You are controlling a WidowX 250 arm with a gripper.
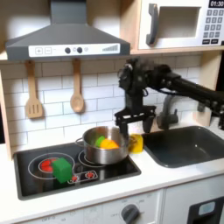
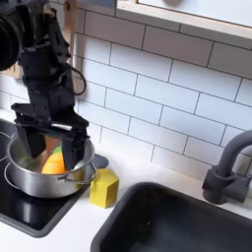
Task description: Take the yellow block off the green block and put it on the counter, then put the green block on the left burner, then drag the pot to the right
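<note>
the pot point(image 1: 104, 146) sits on the black stovetop point(image 1: 35, 164), with orange-yellow toy food point(image 2: 55, 163) and a green piece point(image 1: 110, 143) inside it. the yellow block point(image 2: 104, 187) rests on the white tabletop point(image 2: 98, 224) just beside the pot, between it and the sink point(image 1: 188, 144). the green block point(image 1: 62, 169) lies on the stovetop near the pot. the claw point(image 2: 54, 146) hangs above the pot, pointing down, fingers spread wide and holding nothing.

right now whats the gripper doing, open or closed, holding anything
Gripper: open, holding nothing, fingers spread above the pot. The yellow block sits apart on the counter.
</note>
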